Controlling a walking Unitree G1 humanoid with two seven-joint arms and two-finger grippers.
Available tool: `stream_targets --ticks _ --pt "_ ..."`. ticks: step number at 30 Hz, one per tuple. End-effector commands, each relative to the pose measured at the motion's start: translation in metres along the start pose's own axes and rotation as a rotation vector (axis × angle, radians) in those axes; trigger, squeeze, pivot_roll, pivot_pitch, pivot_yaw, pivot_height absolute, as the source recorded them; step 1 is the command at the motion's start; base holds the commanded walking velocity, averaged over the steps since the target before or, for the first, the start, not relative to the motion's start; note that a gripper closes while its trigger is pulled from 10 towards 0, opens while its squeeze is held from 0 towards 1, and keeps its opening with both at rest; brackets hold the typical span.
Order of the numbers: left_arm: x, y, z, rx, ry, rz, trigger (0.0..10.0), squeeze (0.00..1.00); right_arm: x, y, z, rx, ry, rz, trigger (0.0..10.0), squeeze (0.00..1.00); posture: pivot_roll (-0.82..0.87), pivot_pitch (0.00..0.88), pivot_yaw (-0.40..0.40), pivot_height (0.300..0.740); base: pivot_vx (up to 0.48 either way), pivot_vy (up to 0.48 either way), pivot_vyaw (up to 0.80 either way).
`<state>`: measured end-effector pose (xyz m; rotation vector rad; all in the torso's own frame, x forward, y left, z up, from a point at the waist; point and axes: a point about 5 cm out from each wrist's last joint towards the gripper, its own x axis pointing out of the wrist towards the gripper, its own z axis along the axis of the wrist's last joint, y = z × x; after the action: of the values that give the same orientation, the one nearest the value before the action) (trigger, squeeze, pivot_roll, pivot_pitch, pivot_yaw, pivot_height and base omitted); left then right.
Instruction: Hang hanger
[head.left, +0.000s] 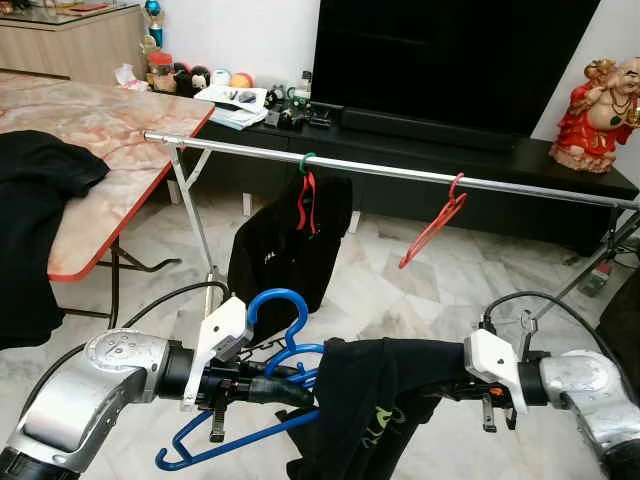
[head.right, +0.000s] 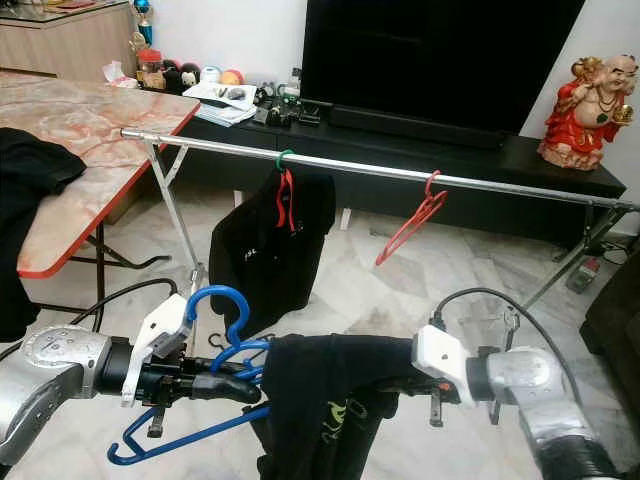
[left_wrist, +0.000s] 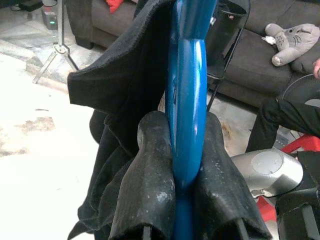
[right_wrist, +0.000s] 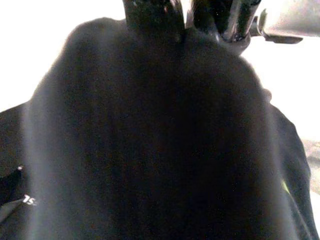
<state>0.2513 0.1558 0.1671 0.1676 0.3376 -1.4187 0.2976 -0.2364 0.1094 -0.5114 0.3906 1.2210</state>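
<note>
pinching the blue hanger, the left gripper has its two black fingers closed tight on either side of the plastic, just below the hook. the hanger sits low in front of the robot, its hook curling up above the left wrist and its lower bar slanting down toward the floor. a black shirt (with a small green mark on it) is draped over the hanger and hangs between the two arms. the right gripper reaches in from the right and is buried in that cloth; i cannot tell whether its fingers are open or closed.

beyond the arms, a metal rail runs across the room, well apart from the blue hanger. on it hang a black garment on a red hanger and, further right, an empty red hanger, tilted. a marble-patterned table stands to the left, and a dark tv sits behind the rail.
</note>
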Motion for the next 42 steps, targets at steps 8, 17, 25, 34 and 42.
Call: stream_targets --ticks 8,17,25,34,42 --pt "-0.030 0.006 -0.063 -0.042 0.372 0.124 0.0 0.00 -0.037 -0.014 0.001 -0.017 0.039 -0.137 0.0 0.00 0.05 0.000 -0.119 0.740 0.000 0.000 0.00" --pt "-0.044 0.012 -0.106 -0.162 0.434 0.295 0.0 0.00 -0.047 -0.016 -0.001 0.000 0.039 -0.223 0.0 0.00 0.04 0.000 -0.113 0.740 0.000 0.000 0.00" --pt "-0.037 0.022 -0.179 -0.345 0.410 0.887 10.0 0.00 -0.029 -0.018 -0.015 0.205 -0.112 -0.614 0.0 0.00 0.05 0.000 -0.103 0.740 0.000 0.000 0.00" --pt "-0.030 -0.011 -0.233 -0.584 0.460 1.126 10.0 0.00 -0.014 0.007 -0.077 0.773 -0.176 -1.108 0.0 0.00 0.04 0.000 -0.066 0.740 0.000 0.000 0.00" --pt "-0.025 -0.047 -0.268 -0.795 0.478 1.330 10.0 0.00 0.019 0.011 -0.045 0.813 -0.273 -1.230 10.0 0.00 0.05 0.000 -0.041 0.740 0.000 0.000 0.00"
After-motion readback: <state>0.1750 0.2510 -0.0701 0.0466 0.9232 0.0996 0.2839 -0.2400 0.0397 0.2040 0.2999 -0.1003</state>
